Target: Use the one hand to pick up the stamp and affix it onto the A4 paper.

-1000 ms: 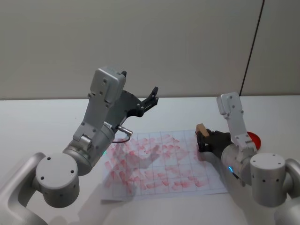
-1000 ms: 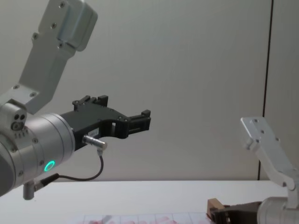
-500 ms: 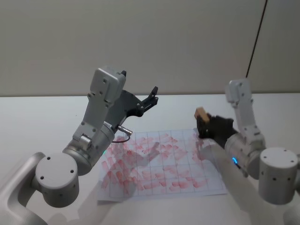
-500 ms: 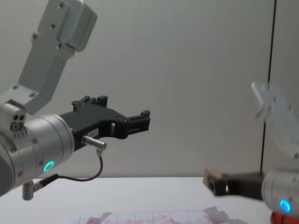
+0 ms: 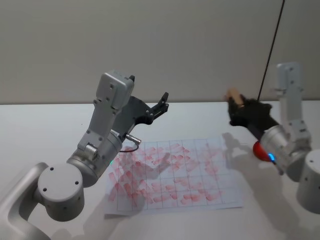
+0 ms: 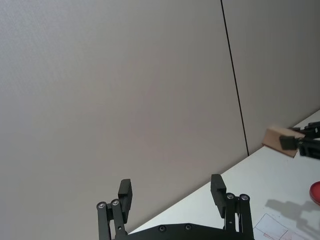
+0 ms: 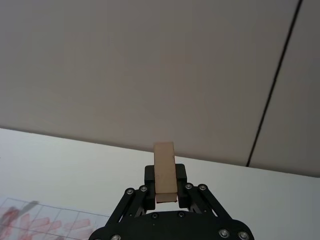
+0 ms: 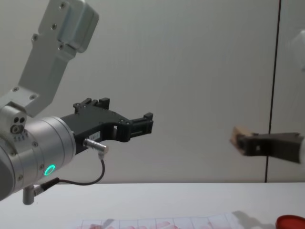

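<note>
My right gripper (image 5: 239,106) is shut on the stamp (image 5: 233,95), a small tan wooden block, and holds it in the air off the right edge of the A4 paper (image 5: 175,172). The stamp (image 7: 164,167) stands upright between the black fingers in the right wrist view, and it also shows as a tan block (image 8: 238,136) in the chest view and far off (image 6: 281,141) in the left wrist view. The paper lies flat on the white table, its grid boxes covered with pink-red marks. My left gripper (image 5: 162,106) hangs open and raised above the paper's far left side, holding nothing.
A round red ink pad (image 8: 291,222) lies on the table right of the paper, partly behind my right arm (image 5: 285,145). The white table (image 5: 45,130) stretches bare to the left and behind the paper. A pale wall stands at the back.
My right gripper has lifted the stamp off the paper's right side and carried it up and to the right. The left arm has not moved.
</note>
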Controlling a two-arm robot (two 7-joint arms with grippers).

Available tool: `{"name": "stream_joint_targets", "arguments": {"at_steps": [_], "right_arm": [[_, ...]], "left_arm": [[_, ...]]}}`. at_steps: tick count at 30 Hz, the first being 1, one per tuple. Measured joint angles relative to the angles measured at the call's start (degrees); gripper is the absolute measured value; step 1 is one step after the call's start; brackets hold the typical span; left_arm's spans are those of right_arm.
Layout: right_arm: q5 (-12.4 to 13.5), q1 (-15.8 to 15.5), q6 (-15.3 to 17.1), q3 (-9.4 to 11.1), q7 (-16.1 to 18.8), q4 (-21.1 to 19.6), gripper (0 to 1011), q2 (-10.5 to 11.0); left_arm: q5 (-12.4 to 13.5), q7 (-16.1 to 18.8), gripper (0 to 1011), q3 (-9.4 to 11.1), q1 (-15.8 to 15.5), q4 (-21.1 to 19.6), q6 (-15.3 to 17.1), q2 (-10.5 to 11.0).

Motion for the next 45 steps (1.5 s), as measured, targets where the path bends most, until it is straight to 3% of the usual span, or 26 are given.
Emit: {"name": "stream_joint_targets", "arguments": {"at_steps": [10, 17, 33, 45], "right_arm": [[1.0, -2.1, 0.6, 2.7, -2.0, -1.5, 224, 3.2], [1.1, -2.8, 1.1, 4.2, -2.4, 0.5, 224, 4.8], [0.5, -2.1, 2.5, 5.1, 0.3, 6.8, 224, 5.8], [-0.1, -2.1, 3.6, 4.9, 2.3, 8.8, 224, 5.8]], "left_arm": [[0.0, 0.0, 1001, 0.0, 0.0, 0.0, 0.0, 0.0], [0.0, 0.0, 1001, 0.0, 0.0, 0.0, 0.0, 0.0], [0.0, 0.0, 1001, 0.0, 0.0, 0.0, 0.0, 0.0], [0.0, 0.0, 1001, 0.0, 0.0, 0.0, 0.0, 0.0]]}}
